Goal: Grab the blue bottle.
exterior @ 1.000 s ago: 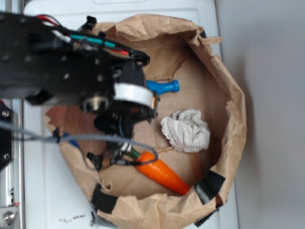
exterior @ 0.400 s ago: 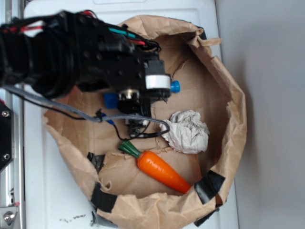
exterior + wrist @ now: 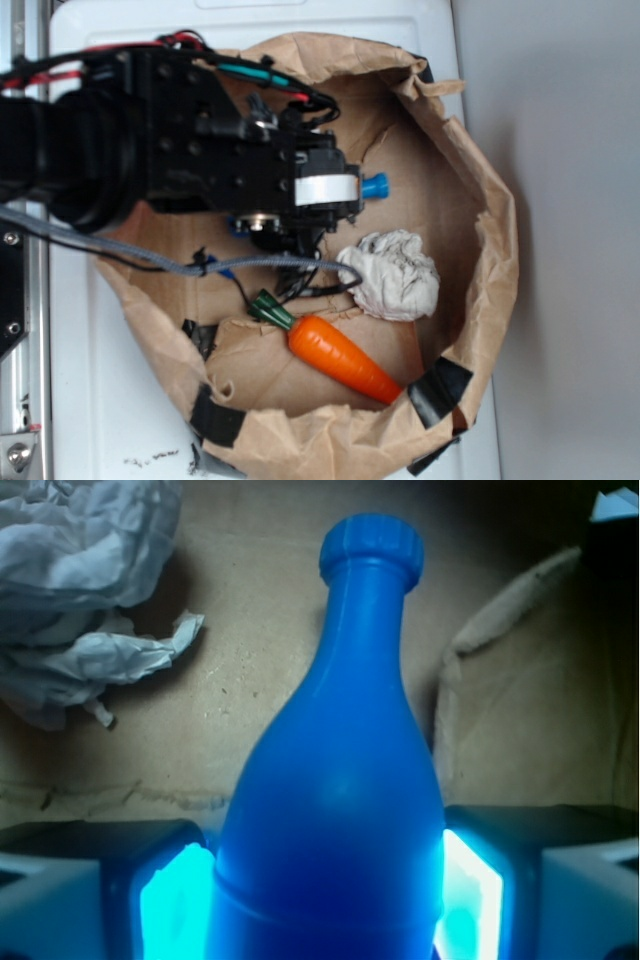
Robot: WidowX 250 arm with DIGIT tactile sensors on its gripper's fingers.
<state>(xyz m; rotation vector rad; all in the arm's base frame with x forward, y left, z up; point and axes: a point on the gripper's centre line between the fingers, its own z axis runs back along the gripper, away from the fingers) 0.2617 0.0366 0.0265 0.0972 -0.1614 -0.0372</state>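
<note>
The blue bottle [image 3: 340, 770] lies on the floor of the brown paper bag, its neck and cap pointing away from me. In the wrist view its wide body fills the space between my gripper's [image 3: 325, 885] two pads, which glow cyan and sit against both of its sides. From the exterior view only the cap of the blue bottle [image 3: 375, 186] and a sliver of its base show past my black arm [image 3: 200, 160], which hangs over the bag's left half and hides the fingers.
A crumpled white paper ball [image 3: 392, 272] lies just right of the bottle. An orange carrot [image 3: 340, 360] with a green top lies nearer the front. The torn walls of the paper bag [image 3: 495, 250] ring everything, on a white surface [image 3: 100, 400].
My arm swung from over the carrot's green end to over the bottle, then settled lower. The bottle's body, once visible, is now covered, with only the cap showing.
</note>
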